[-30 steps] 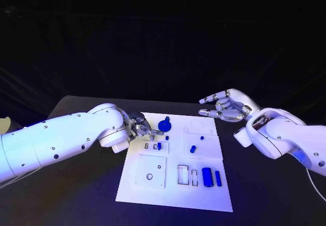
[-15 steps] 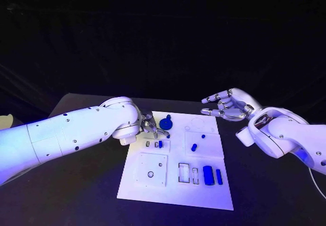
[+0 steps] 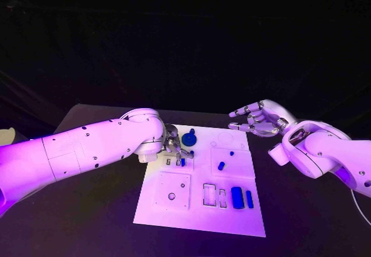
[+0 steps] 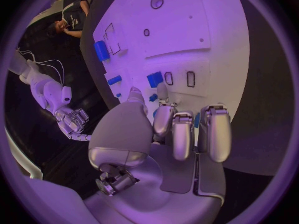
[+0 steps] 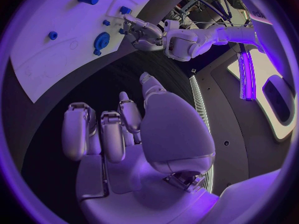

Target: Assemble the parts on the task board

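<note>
The white task board point(image 3: 166, 214) lies in the middle of the table. A round blue gear-like part point(image 3: 188, 140) stands near its far edge. Small blue parts point(image 3: 220, 166) sit mid-board, and a blue block point(image 3: 236, 196) lies nearer me. My left hand point(image 3: 174, 146) hovers over the board's far left, fingertips pointing down beside the gear and above a small blue piece point(image 3: 182, 161). In the left wrist view the fingers point(image 4: 182, 132) and thumb stand apart with a small blue piece seen between them. My right hand point(image 3: 259, 122) is raised off the board's far right corner, fingers spread and empty point(image 5: 131, 129).
Empty slots and outlined recesses point(image 3: 208, 195) mark the near half of the board. The black table point(image 3: 85, 214) surrounds the board. The right wrist view shows the board point(image 5: 44, 50), the gear point(image 5: 101, 39) and my left hand point(image 5: 140, 32).
My left arm has swung in over the board's far left, and its hand has dropped slightly toward the small slots beside the gear. The right hand has hardly moved.
</note>
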